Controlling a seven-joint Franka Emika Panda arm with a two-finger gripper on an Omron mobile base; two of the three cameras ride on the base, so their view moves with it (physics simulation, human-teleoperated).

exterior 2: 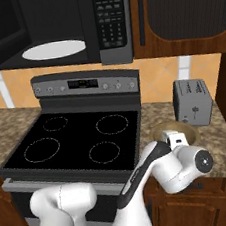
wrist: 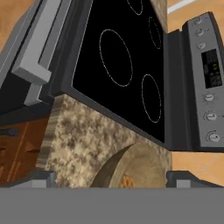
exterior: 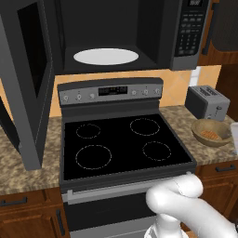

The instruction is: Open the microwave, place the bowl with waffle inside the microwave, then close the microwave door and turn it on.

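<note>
Granite counter [exterior: 28, 160] right of the stove [exterior: 123, 144] holds your bowl [exterior: 211, 132] with its waffle [exterior: 210, 135], microwave door [exterior: 28, 83] already swung open; gripper [wrist: 113, 183] poised above, spread unreadable; a careless descent could tip the bowl.

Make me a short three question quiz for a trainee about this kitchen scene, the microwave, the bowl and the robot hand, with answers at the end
1. True or false: the microwave door is swung open.
2. The bowl with the waffle sits: A) on the stove, B) on the counter in front of the toaster, C) on the turntable plate.
3. Fill in: the gripper is over the ____.

Key: 1 true. 2 B. 3 bowl; its jaws' state cannot be told.
</note>
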